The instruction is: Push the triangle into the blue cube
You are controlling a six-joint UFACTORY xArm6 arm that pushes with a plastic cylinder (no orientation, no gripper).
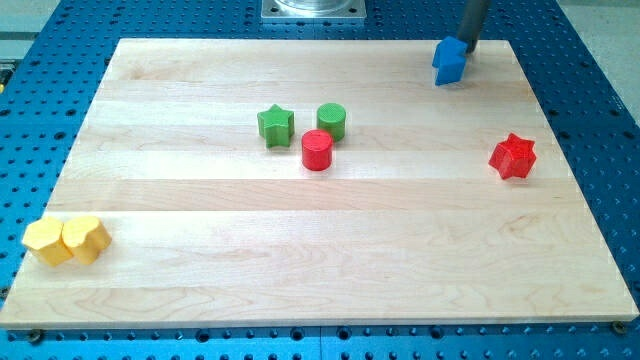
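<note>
Now | wooden board (300,230) on blue pegboard (40,70) | my tip (466,48) touching blue block (450,62)

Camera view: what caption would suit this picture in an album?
My tip touches the blue block at the wooden board's top right corner, far from the green, red and yellow blocks.

Pale maple-coloured wooden board (300,250): light tan, faint lengthwise grain bands. Surrounding bench, a blue perforated metal plate (600,110): saturated blue, regular grid of dark holes.

Blue block (450,61), top right corner: mid blue, shaded side darker.
Dark rod (472,20): grey-black.
Red star-shaped block (513,156), right edge: bright red.
Green star-shaped block (275,125), green cylinder (332,121), red cylinder (317,150): solid colours, unpatterned.
Two yellow blocks (66,240), bottom left corner: plain yellow.
</note>
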